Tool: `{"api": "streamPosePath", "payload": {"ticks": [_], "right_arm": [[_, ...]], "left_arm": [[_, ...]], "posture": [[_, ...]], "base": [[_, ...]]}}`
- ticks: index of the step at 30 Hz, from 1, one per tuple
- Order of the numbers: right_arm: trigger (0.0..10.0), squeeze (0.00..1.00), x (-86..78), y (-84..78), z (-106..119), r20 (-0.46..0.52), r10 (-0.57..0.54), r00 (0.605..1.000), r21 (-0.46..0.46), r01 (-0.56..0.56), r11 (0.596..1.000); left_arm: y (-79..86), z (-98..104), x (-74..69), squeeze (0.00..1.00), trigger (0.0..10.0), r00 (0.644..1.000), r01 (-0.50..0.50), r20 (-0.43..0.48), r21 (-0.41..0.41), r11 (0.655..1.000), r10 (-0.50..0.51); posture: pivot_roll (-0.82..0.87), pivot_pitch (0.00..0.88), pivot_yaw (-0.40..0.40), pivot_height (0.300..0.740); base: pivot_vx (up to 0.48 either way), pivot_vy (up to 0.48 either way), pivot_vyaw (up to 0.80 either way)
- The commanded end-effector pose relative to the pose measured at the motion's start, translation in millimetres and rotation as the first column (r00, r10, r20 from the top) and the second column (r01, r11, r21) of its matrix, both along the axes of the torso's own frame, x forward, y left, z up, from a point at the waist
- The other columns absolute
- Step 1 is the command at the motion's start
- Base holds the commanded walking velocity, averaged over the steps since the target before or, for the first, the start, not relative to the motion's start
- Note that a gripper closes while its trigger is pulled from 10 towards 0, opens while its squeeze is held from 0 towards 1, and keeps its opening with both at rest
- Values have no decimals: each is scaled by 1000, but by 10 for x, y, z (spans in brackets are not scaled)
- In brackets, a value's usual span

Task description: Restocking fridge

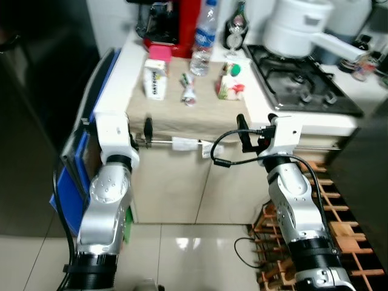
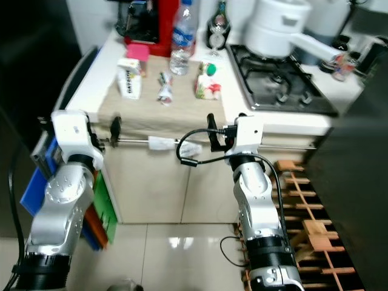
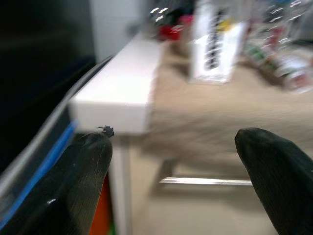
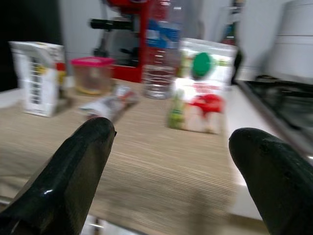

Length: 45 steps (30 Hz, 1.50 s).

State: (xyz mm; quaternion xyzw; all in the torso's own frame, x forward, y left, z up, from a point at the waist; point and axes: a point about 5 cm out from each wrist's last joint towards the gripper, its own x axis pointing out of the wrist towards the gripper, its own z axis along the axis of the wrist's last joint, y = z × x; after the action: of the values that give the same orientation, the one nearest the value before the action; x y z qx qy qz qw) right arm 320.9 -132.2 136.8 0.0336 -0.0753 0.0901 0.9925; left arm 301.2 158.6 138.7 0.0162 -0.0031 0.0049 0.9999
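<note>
On the beige cloth (image 1: 200, 109) covering the counter stand a white milk carton (image 1: 156, 79) and a juice carton with a green cap (image 1: 230, 82). A small crumpled packet (image 1: 188, 89) lies between them. Behind them are a clear water bottle (image 1: 203, 37) and a pink-lidded tub (image 1: 159, 51). My left gripper (image 1: 147, 130) is open in front of the counter's front edge, short of the milk carton (image 3: 215, 44). My right gripper (image 1: 242, 130) is open at the same edge, facing the juice carton (image 4: 200, 85). Neither holds anything.
A gas hob (image 1: 303, 82) with a white pot (image 1: 300, 27) lies to the right. A red coffee machine (image 1: 179, 24) stands at the back. A metal rail (image 1: 182, 143) runs under the counter. Blue boards (image 1: 73, 194) lean at the left, a wooden rack (image 1: 339, 224) at the right.
</note>
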Motion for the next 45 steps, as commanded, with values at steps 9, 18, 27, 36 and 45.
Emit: {"api": "streamPosePath", "payload": {"ticks": [9, 18, 27, 36, 45], "right_arm": [[10000, 90, 19, -38, 59, 20, -19, 1000, -2, 19, 1000], [10000, 90, 5, -105, 84, 41, -84, 996, -3, 84, 996], [10000, 86, 3, -99, 91, 41, -84, 996, -10, 85, 996], [10000, 82, -12, -16, 341, 148, -75, 986, -20, 79, 997], [10000, 86, -27, -116, 356, 152, -153, 976, 19, 152, 988]], "left_arm": [[-158, 376, 155, 0, 10000, 982, 116, 149, -6, 993, -114], [-200, 490, 160, 0, 10000, 972, 109, 211, -35, 993, -99], [-223, 417, 183, 0, 10000, 977, 130, 176, -44, 990, -121], [-209, 544, 145, 0, 10000, 964, 113, 246, -41, 993, -99], [-266, 681, 123, 0, 10000, 946, 125, 303, -16, 992, -115]], "posture": [[-6, 0, -44, 740], [-10, 0, -43, 740], [-16, 0, -47, 740], [-17, 0, -49, 740], [-15, 0, -56, 740]], "base": [[0, 0, 0], [0, 0, 0], [0, 0, 0], [0, 0, 0], [427, 0, 0]]}}
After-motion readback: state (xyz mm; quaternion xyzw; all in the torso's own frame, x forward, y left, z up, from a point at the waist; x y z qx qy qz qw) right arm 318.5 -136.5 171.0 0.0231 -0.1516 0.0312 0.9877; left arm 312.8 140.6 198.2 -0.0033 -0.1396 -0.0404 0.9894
